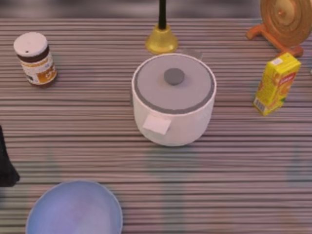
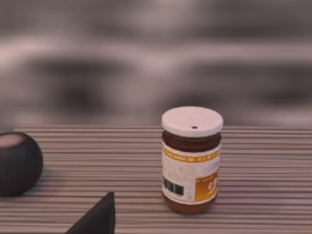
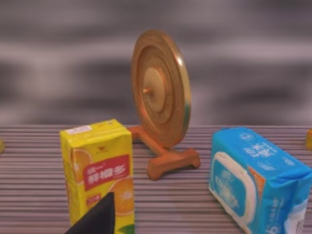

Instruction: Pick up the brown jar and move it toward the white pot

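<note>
The brown jar [image 1: 35,58] stands upright at the table's back left, with a white lid and a white-and-orange label. In the left wrist view the brown jar [image 2: 191,160] is some way ahead of my left gripper, whose one visible dark fingertip [image 2: 100,217] is off to the side and touches nothing. The white pot [image 1: 175,130] with its grey lid and knob sits at the table's middle. My left gripper [image 1: 6,168] is at the left edge, open and empty. My right gripper is out of the top view; its fingertip [image 3: 100,217] shows in front of the carton, open and empty.
A blue bowl [image 1: 74,209] lies front left. A gold bell [image 1: 162,39] stands behind the pot. A yellow juice carton [image 1: 276,84], a wooden disc on a stand [image 1: 285,22] and a blue wipes pack [image 3: 258,180] are at the right. A dark round object [image 2: 14,163] sits beside the jar.
</note>
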